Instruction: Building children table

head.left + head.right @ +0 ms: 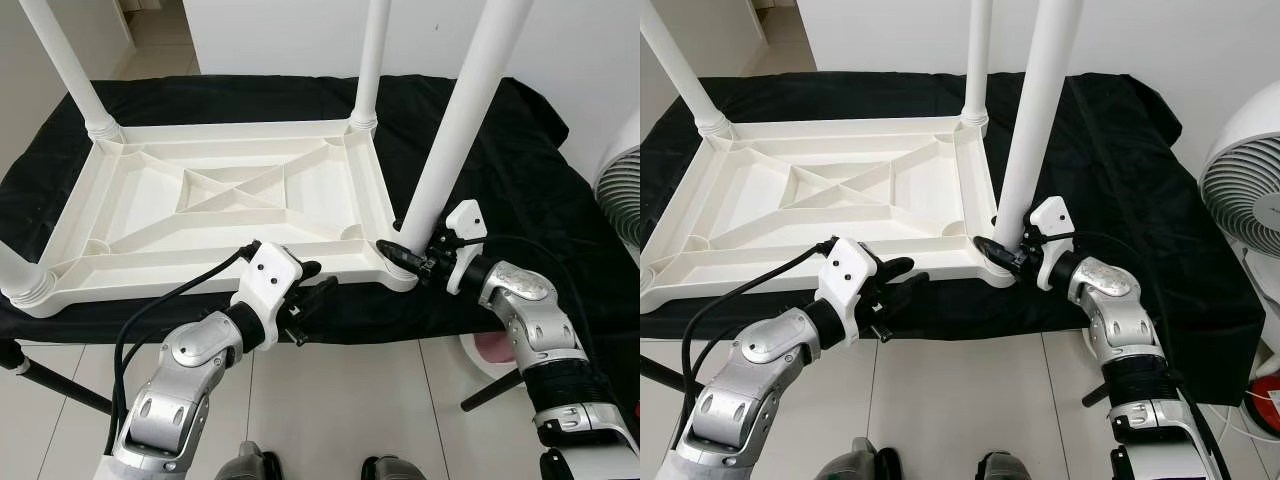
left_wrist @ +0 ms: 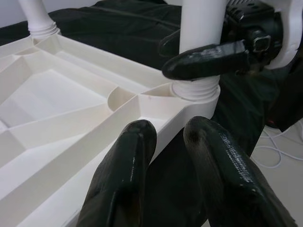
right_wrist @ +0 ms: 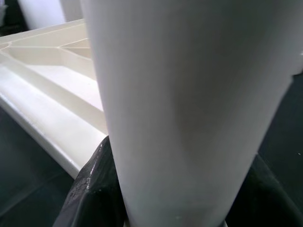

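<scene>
A white plastic children's table (image 1: 220, 232) lies upside down on a black-covered surface. Legs stand up from its far corners (image 1: 372, 60) (image 1: 60, 60) and near-left corner (image 1: 15, 270). My right gripper (image 1: 405, 255) is shut on the near-right leg (image 1: 460, 110) just above its threaded socket (image 2: 196, 87); up close, the leg (image 3: 189, 109) sits between the black fingers (image 3: 92, 189). My left gripper (image 1: 315, 282) hovers at the table's front edge, left of that corner, open by a narrow gap with nothing between its fingers (image 2: 123, 175).
The black cloth (image 1: 500, 150) drapes over the work surface, with tiled floor (image 1: 350, 400) in front. A white fan (image 1: 1250, 190) stands at the right. A pinkish object (image 1: 495, 350) lies on the floor under the right arm. A black stand leg (image 1: 60, 385) angles out at lower left.
</scene>
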`<state>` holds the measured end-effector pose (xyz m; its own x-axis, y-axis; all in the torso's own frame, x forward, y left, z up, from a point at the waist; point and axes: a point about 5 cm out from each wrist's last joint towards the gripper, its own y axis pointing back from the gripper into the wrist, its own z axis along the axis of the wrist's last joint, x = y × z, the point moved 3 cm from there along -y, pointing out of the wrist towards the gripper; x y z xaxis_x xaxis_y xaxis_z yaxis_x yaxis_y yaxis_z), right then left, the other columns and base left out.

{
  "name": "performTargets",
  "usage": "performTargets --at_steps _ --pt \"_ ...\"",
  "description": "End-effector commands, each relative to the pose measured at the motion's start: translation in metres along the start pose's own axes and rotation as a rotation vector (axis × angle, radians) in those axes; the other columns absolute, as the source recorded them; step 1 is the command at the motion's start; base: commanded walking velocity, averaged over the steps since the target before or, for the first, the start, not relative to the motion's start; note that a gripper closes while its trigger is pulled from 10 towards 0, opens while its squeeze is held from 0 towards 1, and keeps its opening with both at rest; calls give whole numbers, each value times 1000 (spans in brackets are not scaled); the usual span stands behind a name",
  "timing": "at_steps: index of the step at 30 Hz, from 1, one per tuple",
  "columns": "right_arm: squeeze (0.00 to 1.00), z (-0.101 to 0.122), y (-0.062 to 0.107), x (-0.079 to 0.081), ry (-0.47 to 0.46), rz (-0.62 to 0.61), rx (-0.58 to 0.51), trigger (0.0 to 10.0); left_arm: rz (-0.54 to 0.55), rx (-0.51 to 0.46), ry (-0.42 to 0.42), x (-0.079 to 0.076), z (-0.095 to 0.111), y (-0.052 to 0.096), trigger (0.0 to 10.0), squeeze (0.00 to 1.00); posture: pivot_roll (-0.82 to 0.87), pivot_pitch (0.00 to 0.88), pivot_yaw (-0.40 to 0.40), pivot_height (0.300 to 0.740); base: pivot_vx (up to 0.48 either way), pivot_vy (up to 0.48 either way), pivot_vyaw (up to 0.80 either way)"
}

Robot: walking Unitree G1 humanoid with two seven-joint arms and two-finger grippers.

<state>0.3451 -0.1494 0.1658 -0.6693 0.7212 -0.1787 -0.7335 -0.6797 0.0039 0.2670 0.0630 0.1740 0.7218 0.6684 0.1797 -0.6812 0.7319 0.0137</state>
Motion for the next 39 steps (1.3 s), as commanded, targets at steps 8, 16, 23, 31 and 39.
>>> performTargets --at_steps 8,16,23,31,39 --pt "0 0 -10 16 -42 -220 -34 0 -34 -9 -9 -1 2 -5 10000 0 -87 68 56 740 0 0 0" --pt "0 -3 -15 19 -106 -463 -9 0 -29 -22 -10 0 5 -9 10000 0 -95 78 55 740 0 0 0" --pt "0 -9 -16 16 -119 -698 45 0 -27 -28 -5 -1 5 -12 10000 0 -94 83 52 740 0 0 0" --pt "0 -16 -17 20 -146 -794 89 0 -9 -36 4 1 6 -13 10000 0 -88 80 51 740 0 0 0" --pt "1000 -3 -24 28 -139 -724 16 10000 1 -42 2 2 8 -13 10000 0 -79 71 41 740 0 0 0"
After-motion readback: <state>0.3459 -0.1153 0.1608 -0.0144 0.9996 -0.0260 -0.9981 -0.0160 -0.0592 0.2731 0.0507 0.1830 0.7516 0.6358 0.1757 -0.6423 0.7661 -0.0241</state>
